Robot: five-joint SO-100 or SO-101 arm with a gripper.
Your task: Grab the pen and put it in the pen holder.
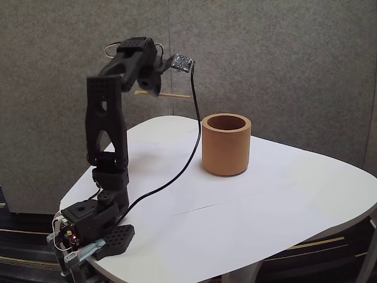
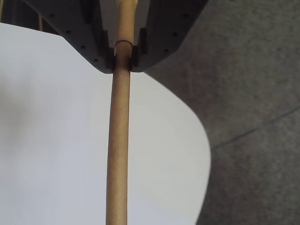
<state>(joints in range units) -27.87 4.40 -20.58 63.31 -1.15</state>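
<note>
We are holding the pen (image 1: 174, 95) high in the air, well above the white surface (image 1: 247, 206). In the wrist view the jaws are clenching the pen (image 2: 118, 140) from both sides, with the shaft running straight down the middle of the picture and the gripper (image 2: 123, 58) pinching it near its middle. In the fixed view the gripper (image 1: 152, 87) is sitting at the top of the raised black arm (image 1: 106, 118), and the pen is sticking out of it roughly level, pointing to the right of that view.

The pen holder (image 1: 227, 144) is standing upright on the surface, to the right of the arm and lower than the pen; the two are apart, and the pen is not yet over the cup's opening. A black cable (image 1: 188, 153) is hanging from the wrist camera down toward the base, passing just left of the cup in that view.

We are judging the grab as done and the lift as done. What is remaining, as we are reading it, is carrying the pen over the opening, tilting it tip-down, lowering it inside and letting go.
</note>
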